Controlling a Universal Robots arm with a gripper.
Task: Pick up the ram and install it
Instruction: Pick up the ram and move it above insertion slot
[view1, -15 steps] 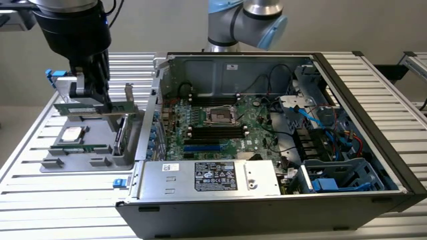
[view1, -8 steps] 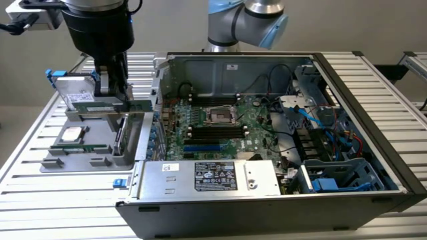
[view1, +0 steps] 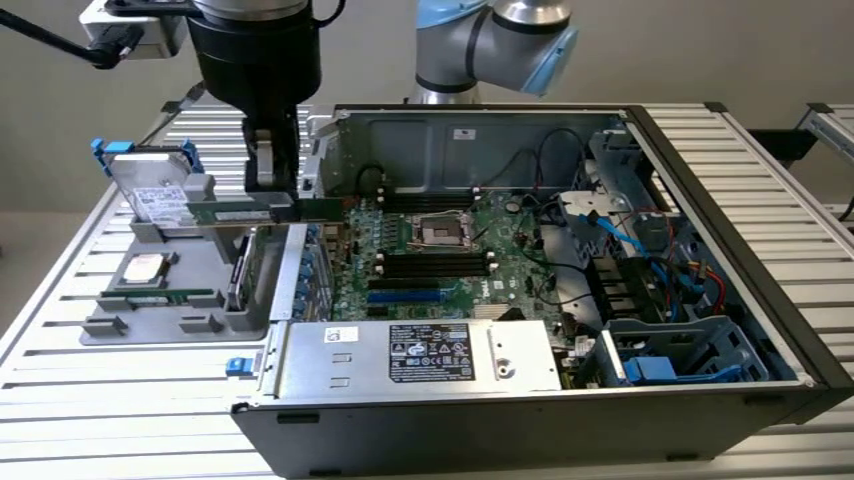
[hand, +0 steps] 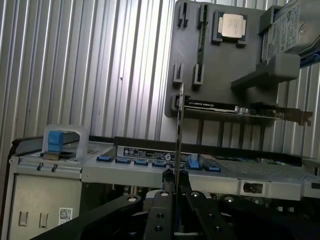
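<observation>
Arm: 1 robot arm, its black wrist hanging at the upper left of the exterior view.
Gripper (view1: 275, 196): clamped on the ram, fingers pressed against its flat sides. In the wrist view the stick stands edge-on between the black fingertips (hand: 169, 181).
Ram (view1: 234, 210): long green stick, held level in the air at the upper left of the exterior view. It is over the right-hand part of the tray, just beside the case's left wall. In the wrist view the ram (hand: 180, 130) shows as 1 thin dark edge.
Tray (view1: 200, 325): grey, on the table at the exterior view's left, beside the case.
Hard drive (view1: 154, 195): silver with blue rails, propped at the far end of the tray.
Processor (view1: 144, 268): square, silver, flat in the middle of the tray.
Second green stick (view1: 158, 297): lying in its holder, just in front of the processor.
Case (view1: 534, 430): black, side open, filling the centre and right of the exterior view.
Motherboard (view1: 461, 255): green, inside the case, with black slots on both sides of the socket (view1: 441, 230).
Silver box (view1: 414, 355): labelled, along the case's near edge.
Table (view1: 80, 420): ribbed metal.
</observation>
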